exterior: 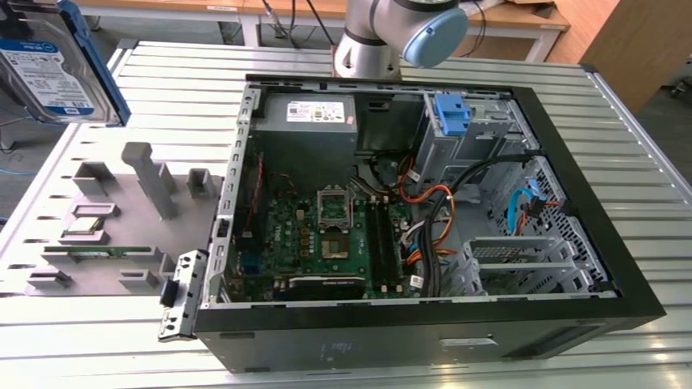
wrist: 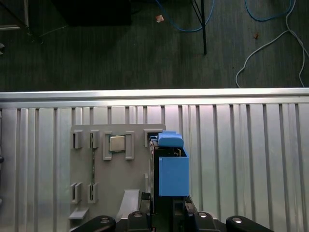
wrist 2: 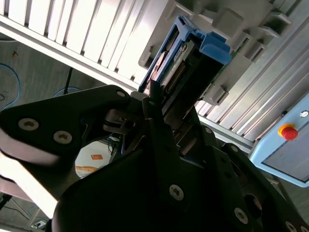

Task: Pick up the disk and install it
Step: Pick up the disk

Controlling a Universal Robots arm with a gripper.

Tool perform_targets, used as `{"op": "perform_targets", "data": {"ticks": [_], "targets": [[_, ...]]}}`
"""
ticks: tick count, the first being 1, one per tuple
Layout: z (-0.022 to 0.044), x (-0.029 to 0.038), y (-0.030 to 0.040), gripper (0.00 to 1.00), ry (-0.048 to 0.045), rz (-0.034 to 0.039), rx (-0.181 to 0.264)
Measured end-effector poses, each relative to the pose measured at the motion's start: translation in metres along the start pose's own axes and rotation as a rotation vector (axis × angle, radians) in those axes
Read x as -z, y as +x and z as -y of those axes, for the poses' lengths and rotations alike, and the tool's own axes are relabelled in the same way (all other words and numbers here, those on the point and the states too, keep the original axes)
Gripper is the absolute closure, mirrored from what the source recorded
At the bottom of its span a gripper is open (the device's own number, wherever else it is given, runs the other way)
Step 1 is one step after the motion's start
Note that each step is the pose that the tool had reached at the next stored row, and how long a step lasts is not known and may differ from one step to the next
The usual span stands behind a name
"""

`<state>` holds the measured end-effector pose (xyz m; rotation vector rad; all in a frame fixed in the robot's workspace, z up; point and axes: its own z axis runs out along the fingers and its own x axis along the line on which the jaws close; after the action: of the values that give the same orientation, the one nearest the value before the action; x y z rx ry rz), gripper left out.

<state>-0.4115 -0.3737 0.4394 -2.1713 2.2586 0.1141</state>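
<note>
While the gripper clamps its jaws on the disk, it hangs high at the exterior view's left (tilted and blue-edged), above the gray parts rack, with the open computer case farther right.

Looks like a robotics lab or assembly workshop rather than a home. Shows a bench of ribbed aluminium profiles, carrying an opened computer case with its board and wiring bare, just beside a grey moulded fixture tray holding small parts. Has a robot arm rising behind the case at the bench's far side. Includes a red emergency-stop button on a pale control panel (caught in the second wrist view). Adds a dark floor past the bench edge, strewn with loose cables, and wooden worktops in the background of the exterior view.
</note>
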Motion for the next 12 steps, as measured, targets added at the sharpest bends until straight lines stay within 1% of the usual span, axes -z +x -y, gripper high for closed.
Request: {"op": "perform_targets", "data": {"ticks": [12], "targets": [[-0.0002, 0.0053, -0.0003, 0.65, 0.0, 0.0, 0.0]]}}
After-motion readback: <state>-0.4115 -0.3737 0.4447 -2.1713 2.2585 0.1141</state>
